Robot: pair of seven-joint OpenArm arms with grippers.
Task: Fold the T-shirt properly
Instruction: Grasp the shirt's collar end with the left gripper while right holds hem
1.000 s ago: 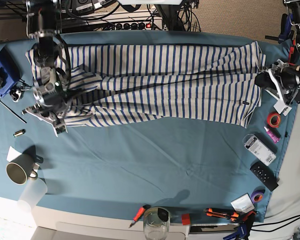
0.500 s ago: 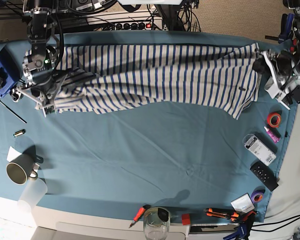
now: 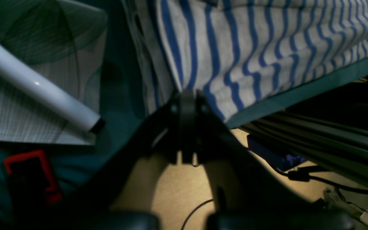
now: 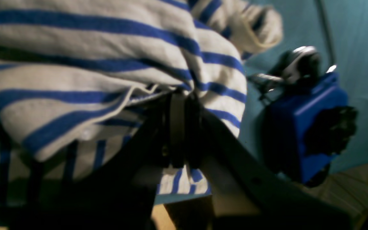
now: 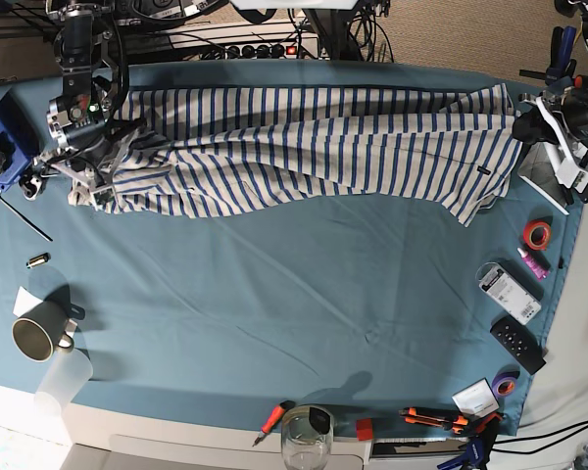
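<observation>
The cream-white T-shirt with blue stripes (image 5: 323, 137) lies stretched sideways along the far side of the teal table cloth (image 5: 294, 313). My right gripper (image 5: 83, 184) at the base view's left is shut on bunched shirt cloth. In the right wrist view the closed jaws (image 4: 177, 95) pinch a fold of the T-shirt (image 4: 75, 64). My left gripper (image 5: 521, 122) at the base view's right is shut on the shirt's other end, near the table's edge. In the left wrist view the closed jaws (image 3: 187, 94) grip the T-shirt's hem (image 3: 251, 57).
A blue box (image 5: 0, 137) sits just left of the right gripper, also in the right wrist view (image 4: 302, 127). A mug (image 5: 34, 338) and plastic cup (image 5: 64, 382) stand front left. A glass (image 5: 306, 441) and tools line the front edge. Tape (image 5: 538, 233) and a remote (image 5: 517, 343) lie right.
Both grippers moved toward the table's far side and apart, holding the shirt. The shirt's near edge was pulled back and the cloth now lies tauter and narrower.
</observation>
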